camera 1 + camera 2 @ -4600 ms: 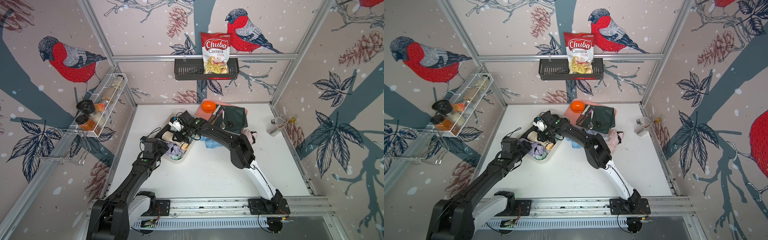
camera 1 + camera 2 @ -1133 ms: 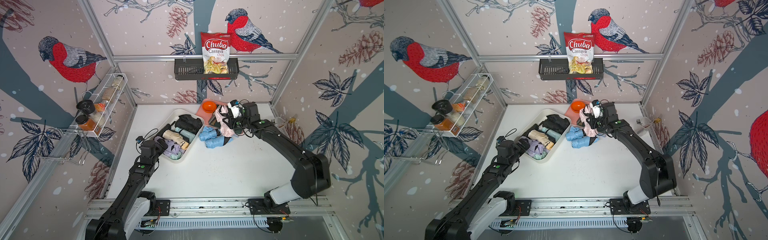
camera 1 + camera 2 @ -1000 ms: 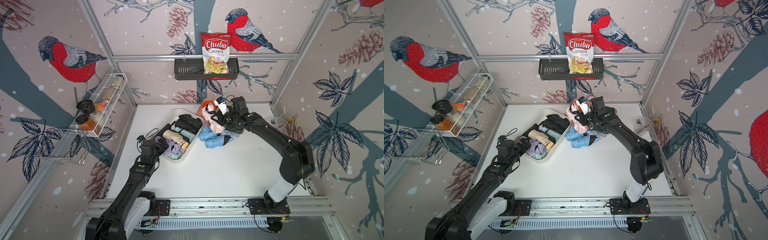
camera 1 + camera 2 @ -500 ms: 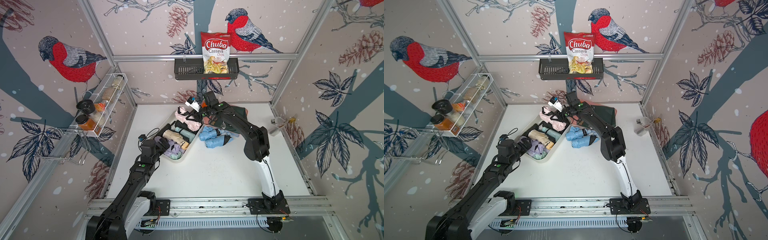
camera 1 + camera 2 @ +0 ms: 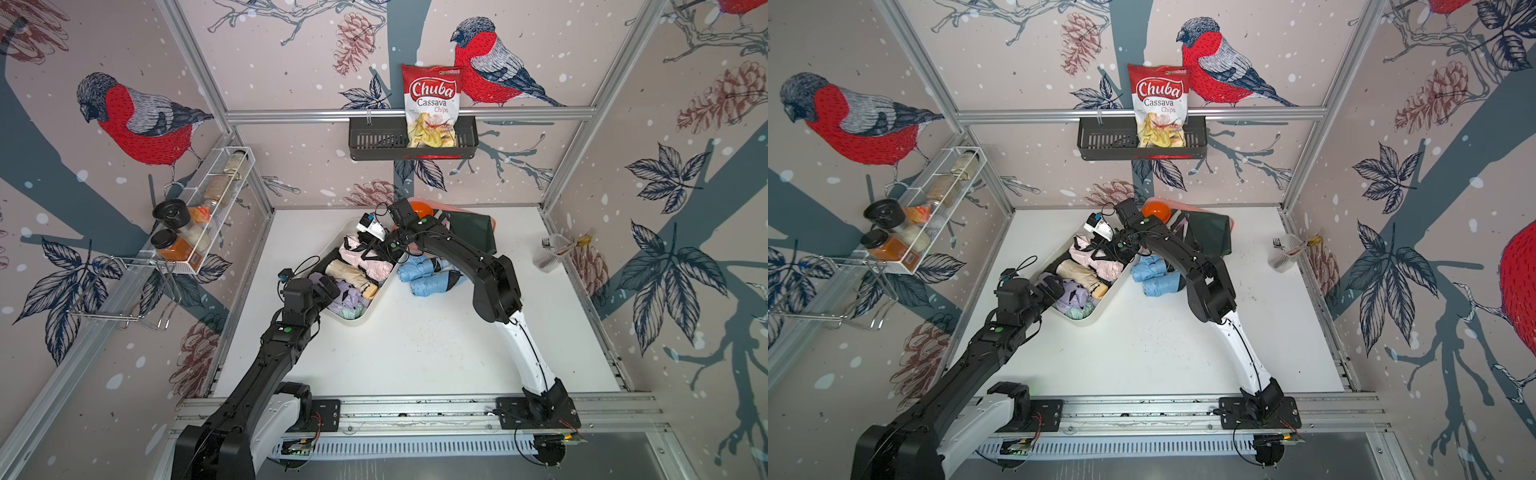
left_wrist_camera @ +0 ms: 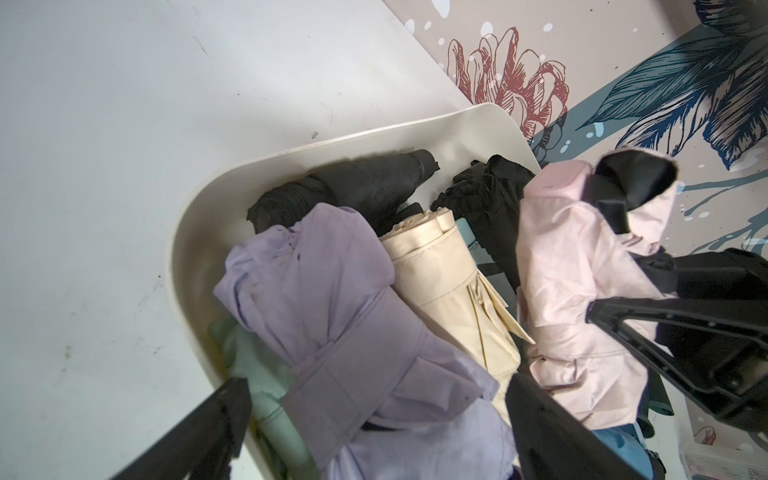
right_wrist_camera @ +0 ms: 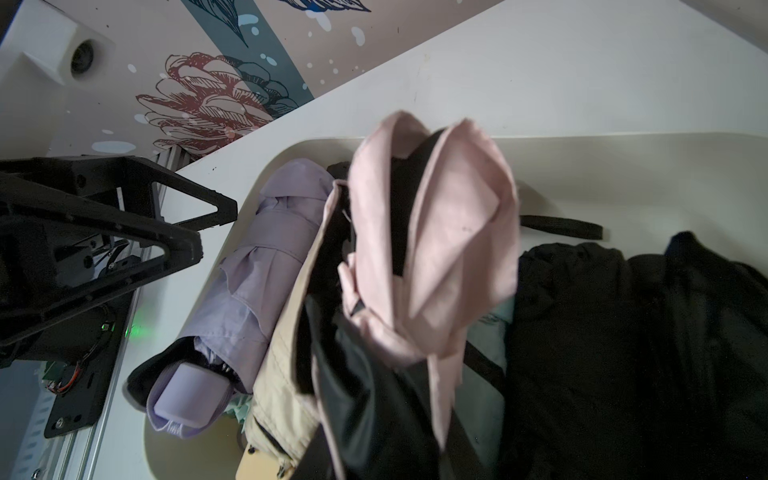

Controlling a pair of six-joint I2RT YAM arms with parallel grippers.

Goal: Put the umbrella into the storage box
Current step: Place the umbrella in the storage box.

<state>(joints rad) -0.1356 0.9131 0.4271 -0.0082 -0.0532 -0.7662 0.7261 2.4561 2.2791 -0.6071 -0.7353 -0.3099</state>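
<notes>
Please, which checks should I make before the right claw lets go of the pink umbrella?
1. Right claw shut on pink umbrella: ok.
2. Pink umbrella above storage box: ok.
3. Bare floor below it: not ok; cream umbrella and crumpled black umbrella lie there.
4. Left claw open, apart from pink umbrella: ok.
5. Pink umbrella already resting on them: cannot tell.

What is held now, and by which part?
The right gripper holds the pink umbrella by its loose fabric, over the storage box; exact spot hidden. The left gripper holds nothing.
</notes>
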